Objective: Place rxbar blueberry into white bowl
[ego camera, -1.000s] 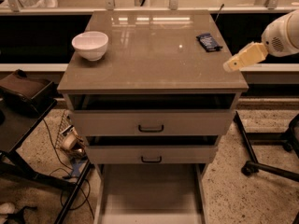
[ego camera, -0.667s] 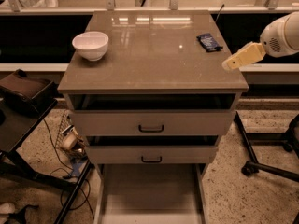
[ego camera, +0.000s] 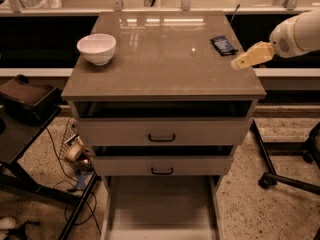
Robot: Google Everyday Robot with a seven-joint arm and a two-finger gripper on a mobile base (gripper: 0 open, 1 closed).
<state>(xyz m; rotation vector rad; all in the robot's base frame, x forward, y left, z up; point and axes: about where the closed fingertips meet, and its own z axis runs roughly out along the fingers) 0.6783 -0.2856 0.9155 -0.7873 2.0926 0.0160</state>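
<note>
The rxbar blueberry (ego camera: 223, 45), a small flat bar in a dark blue wrapper, lies on the brown cabinet top (ego camera: 160, 59) near its right edge. The white bowl (ego camera: 97, 48) stands upright and empty near the left edge of the same top. My gripper (ego camera: 239, 63) reaches in from the right on a white arm, just right of and in front of the bar, over the top's right edge. It holds nothing.
The cabinet has two drawers (ego camera: 161, 132) slightly open below the top, and a bottom drawer pulled wide open. A black stand with a dark bag (ego camera: 25, 96) is at the left. Cables lie on the floor at lower left. A chair base (ego camera: 285, 176) is at the right.
</note>
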